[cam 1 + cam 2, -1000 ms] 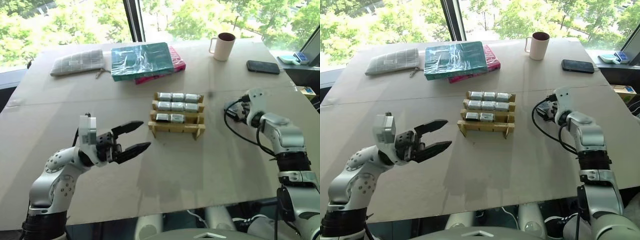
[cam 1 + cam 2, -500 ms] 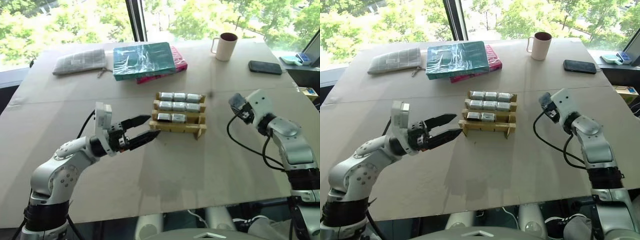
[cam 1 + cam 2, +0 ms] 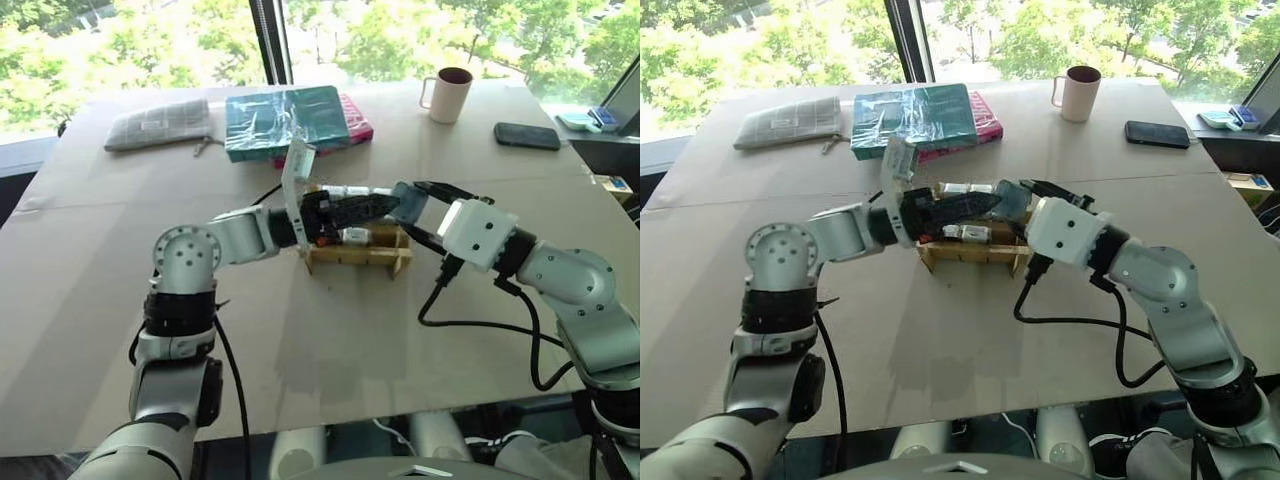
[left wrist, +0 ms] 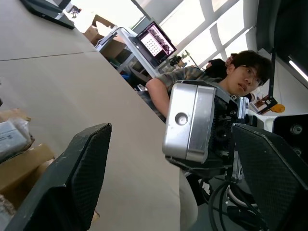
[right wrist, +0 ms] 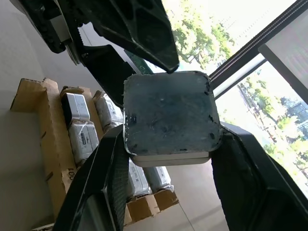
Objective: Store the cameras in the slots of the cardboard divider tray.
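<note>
Right end effector (image 5: 168, 159) grips a camera (image 5: 168, 115); left end effector (image 4: 168, 178) gapes wide.

Both arms reach inward and meet over the middle of the table. The left arm runs from its shoulder joint across toward the right, forearm about level, and the left gripper (image 3: 372, 207) points right with its 2 black fingers (image 4: 82, 168) spread wide apart, a small boxy camera between their tips. The right arm bends at the elbow and angles forward and to the left; the right gripper (image 5: 168, 159) has its 2 fingers closed against the sides of this camera (image 5: 168, 115), gripping it between the left gripper's fingertips
</note>
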Robot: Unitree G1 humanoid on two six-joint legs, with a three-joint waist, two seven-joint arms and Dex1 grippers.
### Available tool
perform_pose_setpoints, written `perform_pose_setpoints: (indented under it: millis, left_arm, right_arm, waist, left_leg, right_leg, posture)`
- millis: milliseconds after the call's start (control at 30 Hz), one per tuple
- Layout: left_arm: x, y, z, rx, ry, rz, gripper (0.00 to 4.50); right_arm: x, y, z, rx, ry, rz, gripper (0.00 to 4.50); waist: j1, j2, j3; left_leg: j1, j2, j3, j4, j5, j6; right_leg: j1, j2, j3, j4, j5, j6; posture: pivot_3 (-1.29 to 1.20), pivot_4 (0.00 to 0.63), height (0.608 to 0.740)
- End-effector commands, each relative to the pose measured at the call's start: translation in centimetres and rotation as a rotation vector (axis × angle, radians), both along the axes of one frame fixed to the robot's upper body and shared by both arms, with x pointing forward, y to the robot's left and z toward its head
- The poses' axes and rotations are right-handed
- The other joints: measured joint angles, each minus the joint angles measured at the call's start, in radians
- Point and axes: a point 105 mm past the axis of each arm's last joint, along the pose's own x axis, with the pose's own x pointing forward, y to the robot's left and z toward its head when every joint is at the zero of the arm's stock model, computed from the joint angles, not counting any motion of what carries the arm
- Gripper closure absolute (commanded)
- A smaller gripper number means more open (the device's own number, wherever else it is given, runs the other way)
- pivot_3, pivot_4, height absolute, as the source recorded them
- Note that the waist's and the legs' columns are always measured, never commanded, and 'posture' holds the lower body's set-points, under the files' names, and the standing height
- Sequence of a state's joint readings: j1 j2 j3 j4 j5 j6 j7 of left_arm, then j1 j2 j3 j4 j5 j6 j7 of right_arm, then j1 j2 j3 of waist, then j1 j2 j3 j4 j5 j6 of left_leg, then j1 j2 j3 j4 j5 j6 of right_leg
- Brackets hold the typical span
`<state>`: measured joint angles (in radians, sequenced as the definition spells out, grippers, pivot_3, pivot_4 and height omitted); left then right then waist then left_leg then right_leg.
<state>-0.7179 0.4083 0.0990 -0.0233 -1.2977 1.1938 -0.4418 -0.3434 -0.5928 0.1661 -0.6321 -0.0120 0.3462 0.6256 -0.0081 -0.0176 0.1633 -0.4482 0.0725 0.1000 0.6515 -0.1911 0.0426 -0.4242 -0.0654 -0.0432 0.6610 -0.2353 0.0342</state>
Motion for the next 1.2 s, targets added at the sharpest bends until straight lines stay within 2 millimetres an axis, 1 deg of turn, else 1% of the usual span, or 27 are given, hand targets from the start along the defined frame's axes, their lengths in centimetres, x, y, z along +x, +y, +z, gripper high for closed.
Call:
perform_pose_setpoints:
  millis: [33, 67, 100, 133, 200, 233, 267, 300, 333, 367, 400, 433, 500, 567, 600, 633, 733, 767, 867, 933, 1033, 1100, 1200]
  left_arm:
    - [-0.2, -0.9, 0.7, -0.008, -0.024, -0.045, 0.31]
    - [-0.1, -1.0, 0.8, -0.012, -0.026, -0.045, 0.31]
    - [0.0, -1.1, 0.9, -0.012, -0.027, -0.049, 0.9]
    - [0.0, -1.1, 0.9, -0.011, -0.026, -0.051, 1.16]
    - [-0.2, -1.0, 0.9, -0.011, -0.033, -0.062, 2.04]
    - [-0.2, -1.0, 1.0, -0.013, -0.034, -0.063, 2.58]
    - [-0.2, -1.0, 1.0, -0.015, -0.036, -0.064, 3.0]
    - [-0.2, -0.9, 1.1, -0.016, -0.036, -0.064, 3.49]
    - [-0.3, -0.6, 1.1, -0.016, -0.037, -0.065, 3.65]
    - [-0.1, -0.6, 1.3, -0.014, -0.048, -0.059, 3.61]
    - [0.0, -0.5, 1.5, -0.006, -0.068, -0.055, 3.61]
    - [0.1, -0.2, 1.6, 0.0, -0.081, -0.05, 3.61]
    - [0.6, -0.1, 2.1, 0.048, -0.209, -0.029, 3.61]
    - [1.3, -0.4, 2.0, 0.125, -0.317, -0.021, 3.61]
    - [1.3, -0.7, 2.0, 0.158, -0.36, -0.049, 3.61]
    - [1.4, -0.8, 1.9, 0.191, -0.389, -0.078, 3.61]
    - [2.3, -1.3, 0.5, 0.397, -0.451, -0.203, 3.61]
    - [2.6, -1.4, 0.2, 0.433, -0.471, -0.244, 3.61]
    - [3.9, -1.5, -0.7, 0.515, -0.527, -0.311, 3.61]
    - [4.7, -2.1, -1.3, 0.573, -0.557, -0.341, 3.61]
    - [5.3, -2.8, -2.5, 0.631, -0.589, -0.399, 3.61]
    - [5.7, -2.8, -3.5, 0.685, -0.615, -0.433, 3.61]
    - [6.7, -2.7, -4.7, 0.756, -0.67, -0.433, 3.61]
  right_arm:
    - [-0.9, 1.1, 1.3, 0.035, -0.041, 0.037, 2.61]
    - [-1.0, 1.4, 1.5, 0.05, -0.035, 0.047, 2.61]
    - [-1.0, 1.5, 1.7, 0.06, -0.03, 0.052, 2.61]
    - [-1.0, 1.7, 1.8, 0.065, -0.027, 0.055, 2.61]
    - [-0.9, 1.6, 1.7, 0.067, -0.011, 0.055, 2.61]
    - [-0.8, 1.3, 1.9, 0.08, -0.005, 0.046, 2.11]
    - [-0.8, 1.1, 2.0, 0.089, -0.002, 0.042, 1.58]
    - [-0.8, 1.1, 2.1, 0.096, -0.001, 0.04, 1.21]
    - [-0.8, 1.3, 2.2, 0.099, -0.001, 0.04, 0.71]
    - [-0.7, 1.0, 2.2, 0.101, -0.007, 0.027, 0.28]
    - [-0.7, 0.6, 2.0, 0.105, -0.005, 0.007, 0.0]
    - [-0.7, 0.6, 1.8, 0.109, -0.003, -0.005, 0.0]
    - [-0.9, -0.8, 0.7, 0.116, 0.043, -0.056, 0.0]
    - [-1.3, -2.8, -0.5, 0.132, 0.108, -0.114, 0.0]
    - [-1.8, -3.8, -1.1, 0.137, 0.146, -0.13, 0.0]
    - [-2.1, -4.3, -1.5, 0.147, 0.175, -0.14, 0.0]
    - [-3.5, -6.3, -2.0, 0.162, 0.234, -0.175, 0.0]
    - [-3.9, -6.8, -2.0, 0.166, 0.243, -0.184, 0.0]
    - [-4.4, -7.1, -1.8, 0.175, 0.247, -0.203, 0.0]
    - [-4.8, -7.6, -1.7, 0.176, 0.245, -0.22, 0.0]
    - [-5.6, -7.8, -1.6, 0.189, 0.246, -0.236, 0.0]
    - [-6.3, -7.9, -1.6, 0.2, 0.252, -0.238, 0.0]
    - [-6.9, -7.6, -1.9, 0.209, 0.26, -0.229, 0.0]
  waist:
    - [0.0, 0.0, 0.0]
    - [0.0, 0.0, 0.0]
    - [0.0, 0.0, 0.0]
    - [-0.001, 0.0, 0.0]
    - [-0.002, 0.0, 0.0]
    - [-0.002, 0.0, 0.0]
    - [-0.001, 0.0, 0.0]
    - [-0.001, 0.0, 0.0]
    - [-0.001, 0.0, 0.0]
    - [-0.001, 0.0, 0.0]
    - [-0.001, 0.0, 0.0]
    - [0.0, 0.0, 0.0]
    - [0.003, 0.0, 0.0]
    - [0.011, 0.0, 0.0]
    - [0.019, 0.0, 0.0]
    - [0.024, 0.0, 0.0]
    - [0.027, -0.001, 0.0]
    - [0.03, -0.001, 0.0]
    - [0.021, 0.0, 0.0]
    - [0.021, 0.0, 0.0]
    - [0.023, -0.001, 0.001]
    - [0.023, -0.001, 0.001]
    - [0.024, -0.001, 0.001]
  left_leg:
    - [0.0, 0.0, 0.0, 0.0, 0.0, 0.0]
    - [0.0, 0.0, 0.0, 0.0, 0.0, 0.0]
    - [0.0, 0.0, 0.0, 0.0, 0.0, 0.0]
    - [0.0, 0.0, 0.0, 0.0, 0.0, 0.0]
    - [0.0, 0.0, 0.0, 0.0, 0.0, 0.0]
    - [0.0, 0.0, 0.0, 0.0, 0.0, 0.0]
    - [0.0, 0.0, 0.0, 0.0, 0.0, 0.0]
    - [0.0, 0.0, 0.0, 0.0, 0.0, 0.0]
    - [0.0, 0.0, -0.001, 0.0, 0.0, 0.0]
    - [0.0, 0.0, -0.001, 0.0, 0.0, 0.0]
    - [0.0, 0.0, -0.001, 0.0, 0.0, 0.0]
    - [0.0, 0.0, -0.001, 0.0, 0.0, 0.0]
    - [0.0, 0.0, 0.0, 0.0, 0.0, 0.0]
    - [-0.001, -0.001, 0.002, 0.0, 0.0, 0.0]
    - [-0.001, -0.001, 0.002, 0.0, 0.0, 0.0]
    - [-0.001, -0.001, 0.003, 0.0, 0.0, 0.0]
    - [-0.002, -0.002, 0.003, 0.0, 0.0, 0.0]
    - [-0.002, -0.002, 0.002, 0.0, 0.0, 0.0]
    - [-0.001, -0.001, 0.003, 0.0, 0.0, 0.0]
    - [-0.001, -0.001, 0.002, 0.0, 0.0, 0.0]
    - [-0.003, -0.001, 0.002, 0.0, -0.001, 0.0]
    - [-0.004, -0.001, 0.001, 0.0, -0.001, 0.001]
    - [-0.005, -0.001, 0.0, 0.0, -0.001, 0.001]
  right_leg:
    - [0.0, 0.0, 0.0, 0.0, 0.0, 0.0]
    - [0.0, 0.0, 0.0, 0.0, 0.0, 0.0]
    - [0.0, 0.0, 0.0, 0.0, 0.0, 0.0]
    - [0.0, 0.0, 0.0, 0.0, 0.0, 0.0]
    - [0.0, 0.0, 0.0, 0.0, 0.0, 0.0]
    - [0.0, 0.0, 0.0, 0.0, 0.0, 0.0]
    - [0.0, 0.0, 0.0, 0.0, 0.0, 0.0]
    - [0.0, 0.0, 0.0, 0.0, 0.0, 0.0]
    - [0.0, 0.0, 0.0, 0.0, 0.0, 0.0]
    - [0.0, 0.0, 0.0, 0.0, 0.0, 0.0]
    - [0.0, 0.0, 0.0, 0.0, 0.0, 0.0]
    - [0.0, 0.0, 0.0, 0.0, 0.0, 0.0]
    - [0.0, 0.0, -0.001, 0.0, 0.0, 0.0]
    - [0.0, 0.0, -0.002, -0.001, 0.0, 0.0]
    - [0.001, 0.0, -0.003, -0.001, 0.0, -0.001]
    - [0.001, 0.0, -0.003, -0.002, 0.0, -0.001]
    - [0.002, 0.0, -0.003, -0.003, 0.0, -0.001]
    - [0.002, 0.0, -0.003, -0.003, -0.001, -0.002]
    - [0.001, 0.001, -0.002, -0.003, -0.003, -0.004]
    - [0.001, 0.001, -0.002, -0.003, -0.003, -0.004]
    - [0.001, 0.001, -0.002, -0.003, -0.003, -0.003]
    - [0.0, 0.001, -0.002, -0.003, -0.003, -0.003]
    - [0.0, 0.001, -0.002, -0.004, -0.003, -0.004]
  posture:
    - [0.0, 0.15, 0.74]
    - [0.0, 0.15, 0.74]
    - [0.0, 0.15, 0.74]
    - [0.0, 0.15, 0.74]
    - [0.0, 0.15, 0.74]
    - [0.0, 0.15, 0.74]
    - [0.0, 0.15, 0.74]
    - [0.0, 0.15, 0.74]
    - [0.0, 0.15, 0.74]
    - [0.0, 0.15, 0.74]
    - [0.0, 0.15, 0.74]
    - [0.0, 0.15, 0.74]
    - [0.0, 0.15, 0.74]
    - [0.0, 0.15, 0.74]
    - [0.0, 0.15, 0.74]
    - [0.0, 0.15, 0.74]
    - [0.0, 0.15, 0.74]
    - [0.0, 0.15, 0.74]
    - [0.0, 0.15, 0.74]
    - [0.0, 0.15, 0.74]
    - [0.0, 0.15, 0.74]
    - [0.0, 0.15, 0.74]
    - [0.0, 0.15, 0.74]
